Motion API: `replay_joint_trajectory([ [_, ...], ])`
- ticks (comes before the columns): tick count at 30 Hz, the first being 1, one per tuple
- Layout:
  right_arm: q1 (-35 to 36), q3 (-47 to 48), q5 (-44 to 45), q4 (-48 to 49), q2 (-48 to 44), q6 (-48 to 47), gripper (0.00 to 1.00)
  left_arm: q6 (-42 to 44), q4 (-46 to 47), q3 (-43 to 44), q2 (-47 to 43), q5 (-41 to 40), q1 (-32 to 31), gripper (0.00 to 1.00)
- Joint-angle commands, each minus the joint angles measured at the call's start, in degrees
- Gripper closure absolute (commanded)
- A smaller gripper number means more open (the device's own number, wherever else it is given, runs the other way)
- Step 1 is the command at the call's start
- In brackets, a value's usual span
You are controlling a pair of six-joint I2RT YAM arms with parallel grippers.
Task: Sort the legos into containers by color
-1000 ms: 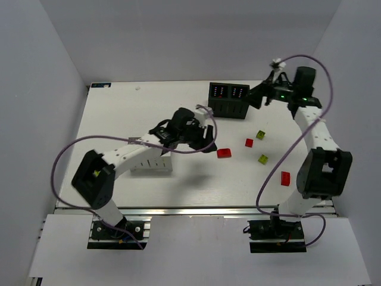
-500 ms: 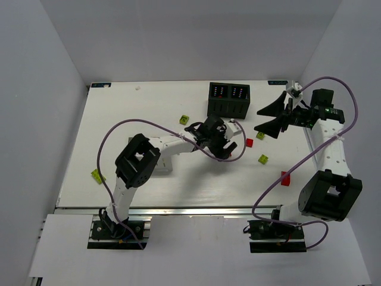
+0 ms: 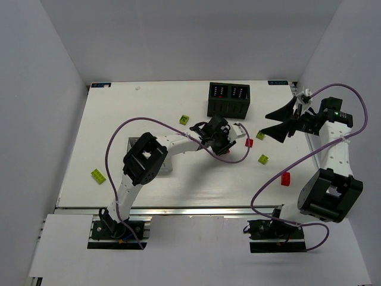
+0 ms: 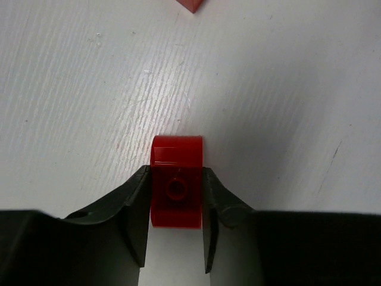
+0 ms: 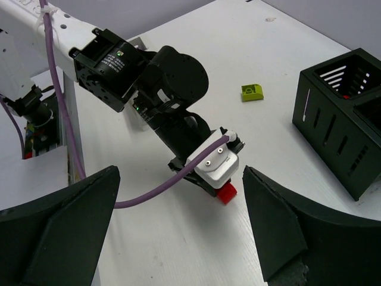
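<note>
Progress looks early to middling: one red brick (image 4: 176, 185) is pinched between the fingers of the left gripper (image 4: 175, 174), which is closed snugly on its sides just above the table (image 3: 119, 107), near mid-table and a little in front of the black box (image 3: 229, 101). The right gripper (image 3: 265, 123) hangs spread wide with nothing in it, out toward the right side.

Loose on the table are two more red bricks, one just beside the left gripper (image 3: 249, 142) and one near the right edge (image 3: 286, 179). There are also four lime ones: one left of the black box (image 3: 185, 120), one far out at the front left (image 3: 98, 176), and two between the arms (image 3: 260, 135) (image 3: 263, 159). No yellow or purple bricks show loose. What already lies inside the black box cannot be made out. The white box (image 3: 132, 144) is mostly hidden under the left arm.

By this reckoning at least seven bricks remain to be placed, the held one included.

The stretch from the held brick back to the black box is open table. The purple cable (image 3: 235, 159) loops low close to the nearby red brick and could brush it. The right-edge brick sits close to the right arm, leaving little room there.
</note>
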Motion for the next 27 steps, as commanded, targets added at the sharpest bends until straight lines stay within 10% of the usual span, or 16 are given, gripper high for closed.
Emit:
replay_joint_trajectory([
  [1,-1.1,0.91,-6.61,-5.91,-0.42,-5.97,0.11,0.45,-0.48,3.05,0.59,-0.56,-0.27,0.64],
  [12,-3.56,3.73,-4.68,-16.73,2.84,-16.18,0.2,-9.47,9.0,4.8,-5.99,-3.29,4.2,1.0],
  [19,-4.44,5.83,-1.34,-16.73,4.77,-13.19,0.9,-19.55,13.57,16.05,-3.81,-0.39,10.0,1.0],
  [27,-3.83,-2.14,6.47,10.02,-2.84,14.82,0.97,-25.65,19.2,28.52,3.22,-2.22,12.65,1.0],
])
